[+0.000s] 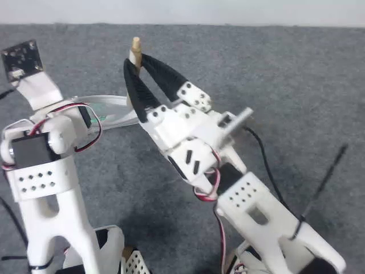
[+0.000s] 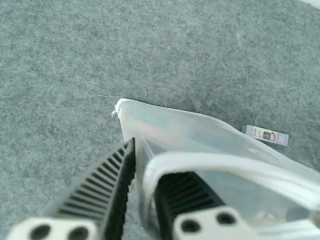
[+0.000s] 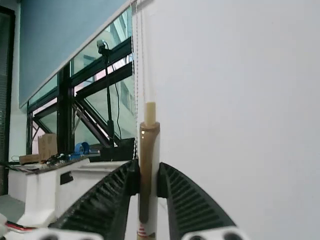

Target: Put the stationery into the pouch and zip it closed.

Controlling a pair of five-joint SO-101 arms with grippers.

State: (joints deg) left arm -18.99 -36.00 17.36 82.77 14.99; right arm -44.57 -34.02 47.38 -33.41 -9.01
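Observation:
A wooden pencil (image 1: 136, 48) stands nearly upright, pale end up, with my right gripper (image 1: 136, 60) shut on its shaft above the grey carpet. The right wrist view has the same pencil (image 3: 149, 150) clamped in the right gripper (image 3: 148, 172), against a white wall. A translucent pouch (image 2: 200, 132) with a white zipper rim is held up over the carpet. My left gripper (image 2: 139, 150) is shut on the rim at its near end. In the high view the pouch (image 1: 111, 109) peeks out between the two arms. A small blue-grey case (image 2: 265, 135) lies on the carpet just beyond the pouch.
Grey carpet (image 1: 285, 80) covers the whole table. A black cable (image 1: 325, 180) runs along the right side beside the right arm's base. The left arm's camera board (image 1: 21, 57) sticks up at the far left.

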